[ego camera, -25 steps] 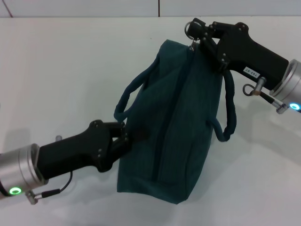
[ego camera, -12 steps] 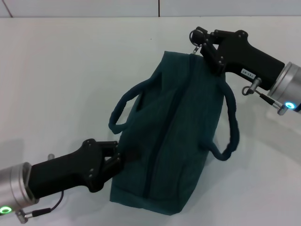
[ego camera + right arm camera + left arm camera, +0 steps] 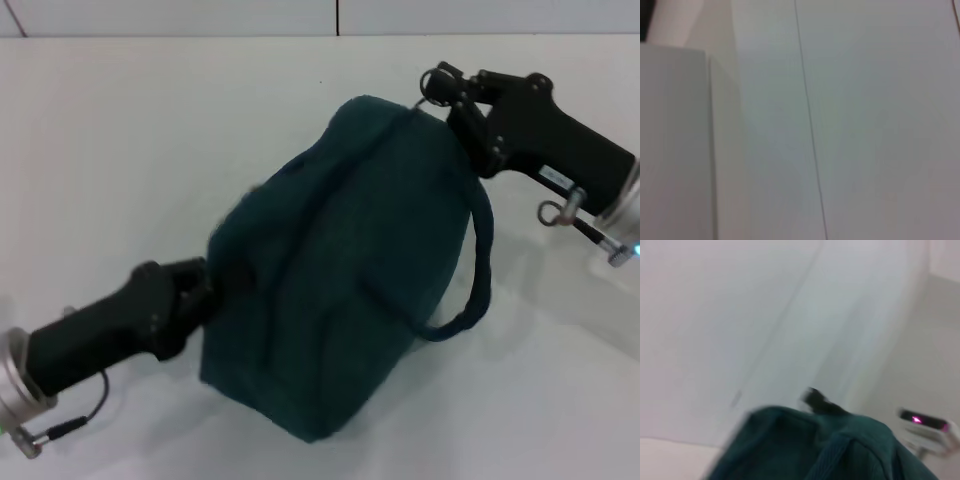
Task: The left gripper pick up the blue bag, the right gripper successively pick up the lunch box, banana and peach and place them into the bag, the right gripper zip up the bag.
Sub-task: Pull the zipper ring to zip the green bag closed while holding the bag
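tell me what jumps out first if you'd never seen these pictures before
The big blue bag fills the middle of the head view, zipped along its top, with one loop handle hanging on its right side. The left claw grips its near left side, and the right claw sits at the metal zip ring on the far top corner. All of it is over a plain white table.

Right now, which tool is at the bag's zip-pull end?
The right tool, at the far top corner of the blue bag by the metal ring; the left tool meets its near side.
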### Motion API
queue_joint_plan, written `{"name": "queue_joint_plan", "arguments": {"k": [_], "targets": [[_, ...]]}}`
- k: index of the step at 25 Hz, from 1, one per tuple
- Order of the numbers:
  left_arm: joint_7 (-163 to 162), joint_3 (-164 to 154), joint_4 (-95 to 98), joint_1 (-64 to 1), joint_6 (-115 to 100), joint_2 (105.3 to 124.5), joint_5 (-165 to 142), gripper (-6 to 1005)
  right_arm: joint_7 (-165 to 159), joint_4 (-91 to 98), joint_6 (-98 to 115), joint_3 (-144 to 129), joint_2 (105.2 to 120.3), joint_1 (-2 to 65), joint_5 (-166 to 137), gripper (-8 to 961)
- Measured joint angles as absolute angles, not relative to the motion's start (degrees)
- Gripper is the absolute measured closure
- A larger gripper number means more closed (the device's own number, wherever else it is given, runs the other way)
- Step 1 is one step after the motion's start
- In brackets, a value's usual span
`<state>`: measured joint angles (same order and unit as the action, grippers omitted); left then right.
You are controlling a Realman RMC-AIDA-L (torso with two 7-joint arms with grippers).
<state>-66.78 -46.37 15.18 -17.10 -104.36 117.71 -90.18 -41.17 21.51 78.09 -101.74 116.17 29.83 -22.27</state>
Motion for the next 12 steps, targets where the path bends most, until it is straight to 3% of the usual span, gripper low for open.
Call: {"name": "queue_joint_plan", "arguments": {"k": [11, 12], "targets": [[-67.0, -43.2, 16.1, -16.1, -102.2, 118.08, -88.8, 921, -41.1, 23.1, 85.0, -103.4, 116.19, 25.1, -22.8, 935], [-66.9, -43.3, 16.6, -16.1, -102.2, 118.25, -88.9, 874, -41.2, 23.0, 85.0, -103.4, 116.19, 25.1, -22.7, 935]]}}
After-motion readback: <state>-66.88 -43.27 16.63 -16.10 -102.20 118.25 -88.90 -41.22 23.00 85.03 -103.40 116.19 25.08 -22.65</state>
